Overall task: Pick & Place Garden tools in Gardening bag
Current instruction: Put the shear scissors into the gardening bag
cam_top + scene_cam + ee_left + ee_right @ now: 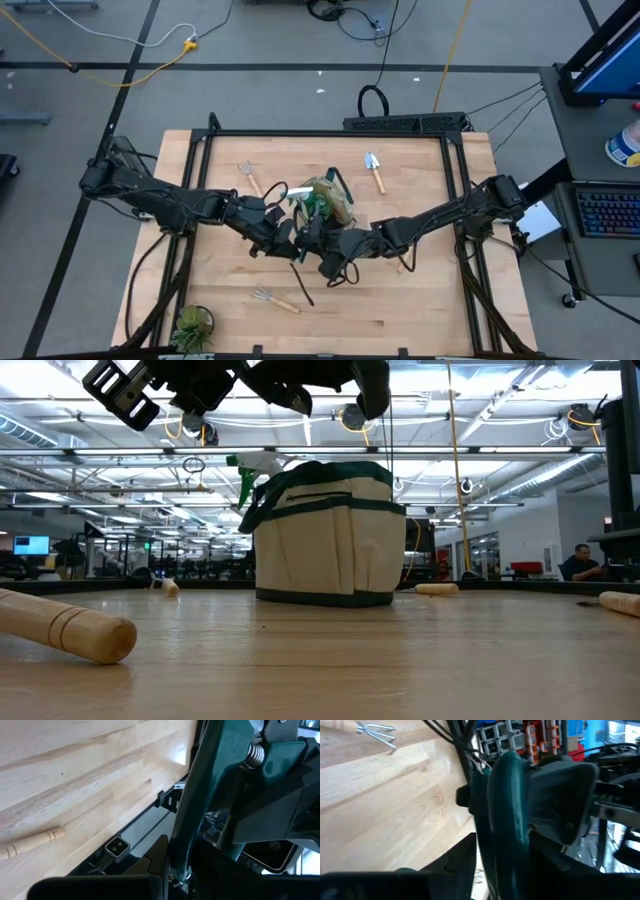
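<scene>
The beige gardening bag (328,203) with dark green trim stands upright mid-table, also in the low view (325,540). A green spray bottle with a white trigger (252,465) sticks out of its top. My left gripper (288,238) and right gripper (322,252) meet just near of the bag, high above the table. Both are shut on the dark green-handled pruners (215,795), which also show in the right wrist view (505,805). Two fork rakes (248,176) (272,298) and a trowel (375,172) lie flat on the table. My left gripper has one dark green pruner handle (182,845) between its two fingers, which lie across it. The spring end (255,755) stands beyond the fingers. The pruners are clear of the table. My right gripper has a dark green pruner handle (502,845) between its fingers. The contact itself is hidden by the gripper. The pruners are lifted clear of the table.
A small potted plant (192,326) stands at the near left corner. A wooden handle (402,263) lies under the right arm. The near fork rake's handle (70,628) lies close to the low camera. Bare wood shows at the near right (420,310).
</scene>
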